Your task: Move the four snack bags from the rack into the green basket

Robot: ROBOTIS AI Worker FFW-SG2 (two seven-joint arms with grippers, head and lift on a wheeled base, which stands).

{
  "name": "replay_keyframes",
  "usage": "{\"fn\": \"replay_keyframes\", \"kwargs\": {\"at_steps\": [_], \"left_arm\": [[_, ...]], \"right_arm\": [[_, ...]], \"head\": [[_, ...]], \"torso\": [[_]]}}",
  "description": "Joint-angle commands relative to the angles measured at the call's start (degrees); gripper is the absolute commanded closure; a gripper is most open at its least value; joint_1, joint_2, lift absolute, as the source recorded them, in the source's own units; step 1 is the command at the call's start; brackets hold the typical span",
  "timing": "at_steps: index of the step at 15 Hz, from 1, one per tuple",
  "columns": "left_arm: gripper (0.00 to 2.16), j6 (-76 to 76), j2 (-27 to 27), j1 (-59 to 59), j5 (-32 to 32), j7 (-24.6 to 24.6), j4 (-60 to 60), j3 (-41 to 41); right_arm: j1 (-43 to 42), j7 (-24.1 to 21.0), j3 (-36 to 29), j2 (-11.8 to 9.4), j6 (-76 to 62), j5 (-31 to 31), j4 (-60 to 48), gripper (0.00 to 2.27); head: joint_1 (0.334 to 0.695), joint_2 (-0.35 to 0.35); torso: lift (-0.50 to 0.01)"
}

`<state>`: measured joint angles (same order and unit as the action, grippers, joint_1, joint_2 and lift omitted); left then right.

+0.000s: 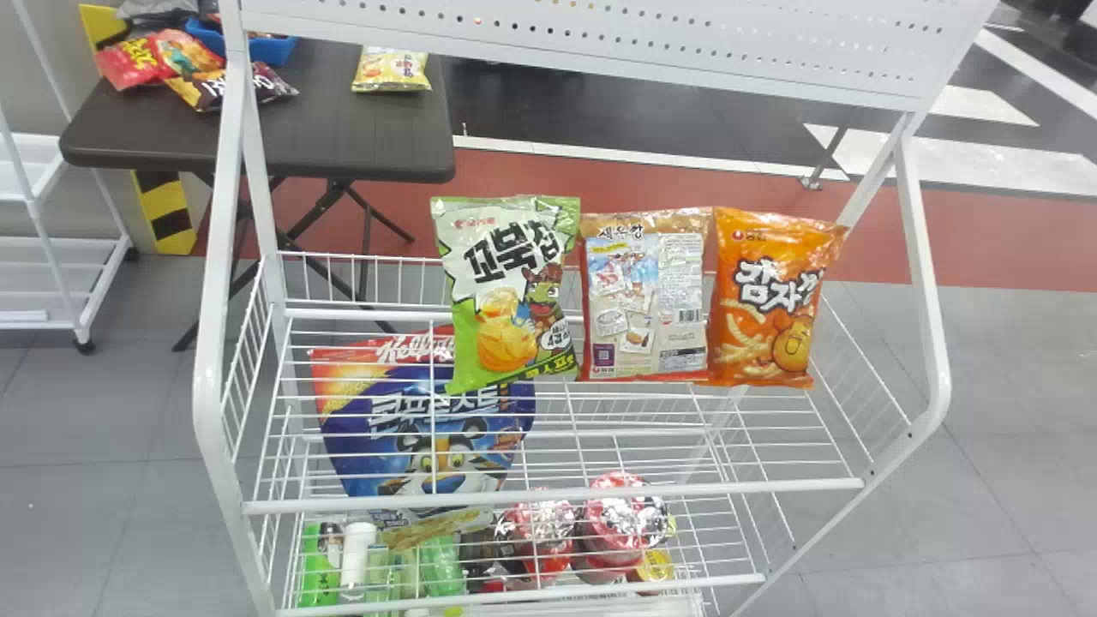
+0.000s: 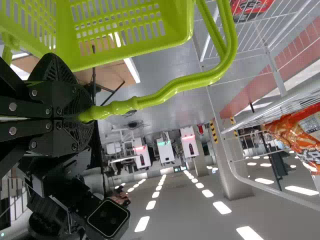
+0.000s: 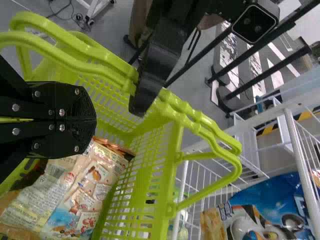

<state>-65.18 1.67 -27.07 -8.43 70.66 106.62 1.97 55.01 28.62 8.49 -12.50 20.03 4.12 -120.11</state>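
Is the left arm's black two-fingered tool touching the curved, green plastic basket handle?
Touching. The left wrist view shows it: the black left tool is closed on the green basket handle, whose bar runs straight out from its grip.

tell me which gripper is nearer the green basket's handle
Left. The left gripper is clamped on the handle; the right gripper is off it, over the open basket with snack bags inside.
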Motion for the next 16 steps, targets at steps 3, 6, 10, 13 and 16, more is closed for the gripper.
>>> {"fn": "replay_keyframes", "kwargs": {"at_steps": [3, 6, 10, 13, 16], "left_arm": [[2.13, 0.0, 0.1, -0.3, 0.0, 0.5, 0.2, -0.4], [2.13, 0.0, 0.1, -0.4, 0.0, 0.4, 0.3, -0.2], [2.13, -0.3, 0.1, 0.0, 0.8, -0.9, 0.2, 1.5], [2.13, -0.5, 0.1, 0.4, 1.0, -1.3, 0.2, 2.4], [2.13, -0.9, 0.4, 1.3, 1.0, -1.5, -1.1, 2.4]], "right_arm": [[0.0, -9.3, -4.4, 0.7, -17.8, -0.4, -0.9, 1.71], [-5.0, -12.0, -8.2, 2.4, -24.8, -1.2, -0.8, 0.39], [-19.2, -12.2, -7.7, 5.3, -27.3, -4.3, 2.5, 0.03], [-33.2, -13.1, -6.7, 10.7, -17.6, -9.7, 8.8, 0.05], [-44.4, -17.3, -5.7, 11.4, -14.6, -10.8, 18.2, 0.05]], "head": [[0.695, -0.35], [0.695, -0.35], [0.695, -0.35], [0.695, -0.35], [0.695, -0.302]], "torso": [[0.0], [0.0], [0.0], [0.0], [0.0]]}}
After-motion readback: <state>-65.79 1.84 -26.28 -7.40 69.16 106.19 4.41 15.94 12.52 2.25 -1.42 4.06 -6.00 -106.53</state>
